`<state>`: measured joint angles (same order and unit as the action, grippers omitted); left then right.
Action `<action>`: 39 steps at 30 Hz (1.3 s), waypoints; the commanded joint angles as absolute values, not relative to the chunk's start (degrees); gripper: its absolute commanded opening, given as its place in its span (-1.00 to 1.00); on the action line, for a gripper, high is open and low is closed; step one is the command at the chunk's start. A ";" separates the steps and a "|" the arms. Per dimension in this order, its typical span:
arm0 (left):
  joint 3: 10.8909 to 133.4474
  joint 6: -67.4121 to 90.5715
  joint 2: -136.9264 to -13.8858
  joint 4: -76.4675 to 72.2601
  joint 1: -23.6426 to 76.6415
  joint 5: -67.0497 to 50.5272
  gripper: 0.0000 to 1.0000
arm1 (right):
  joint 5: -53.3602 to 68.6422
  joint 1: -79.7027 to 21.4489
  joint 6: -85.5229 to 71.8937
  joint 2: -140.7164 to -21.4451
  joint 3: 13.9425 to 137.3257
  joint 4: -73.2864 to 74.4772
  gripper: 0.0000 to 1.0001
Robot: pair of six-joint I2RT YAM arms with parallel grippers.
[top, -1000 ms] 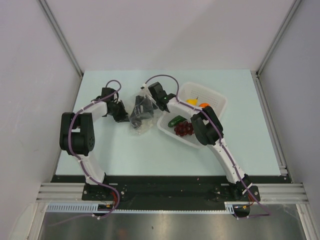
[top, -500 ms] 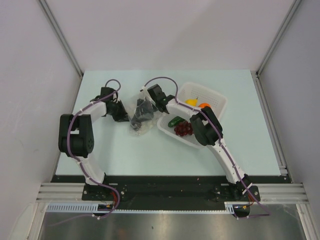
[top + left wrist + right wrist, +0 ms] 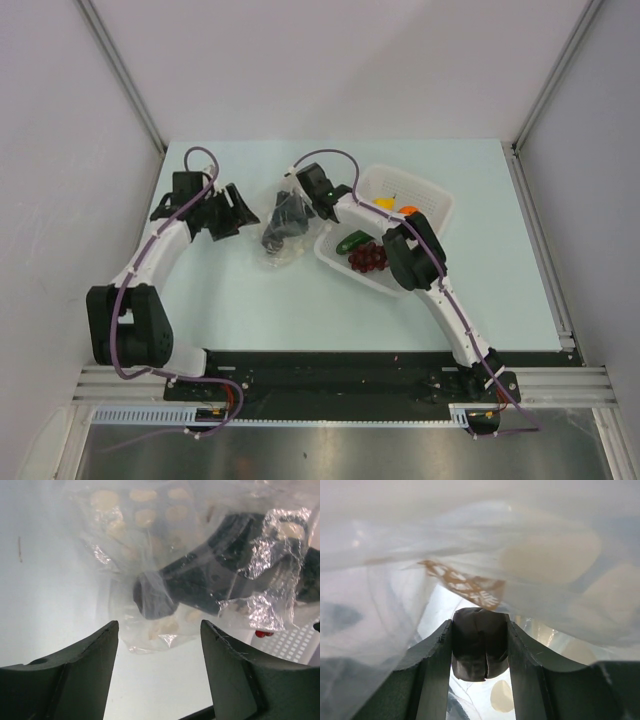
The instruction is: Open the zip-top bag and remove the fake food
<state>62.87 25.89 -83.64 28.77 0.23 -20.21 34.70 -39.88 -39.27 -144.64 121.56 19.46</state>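
The zip-top bag lies just beside the white basket; the right gripper — deep inside it — pinches a small dark round fruit; the left gripper gapes wide — empty.

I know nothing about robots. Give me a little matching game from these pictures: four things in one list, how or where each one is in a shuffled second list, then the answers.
Things:
A. left claw
B. right claw
C. green cucumber
D. zip-top bag

States:
1. lying in the white basket
2. open, holding nothing
3. clear and crumpled, beside the basket
4. inside the bag, shut on a dark round fruit

Pairs: A-2, B-4, C-1, D-3.
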 commanded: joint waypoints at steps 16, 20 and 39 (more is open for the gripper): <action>49.30 27.16 -83.92 22.06 1.23 -28.30 0.56 | 29.88 -38.67 -49.31 -136.41 123.75 20.65 -0.64; 52.90 27.60 -86.30 21.71 0.79 -25.32 0.41 | 29.62 -38.76 -47.21 -135.36 123.84 23.11 -0.64; 59.75 32.16 -71.63 11.83 7.64 -30.87 0.86 | 14.94 -42.10 -26.81 -137.11 137.11 47.20 -0.63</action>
<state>52.84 29.98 -71.50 11.51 5.61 -35.05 16.36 -40.64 -29.23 -138.54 134.41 45.63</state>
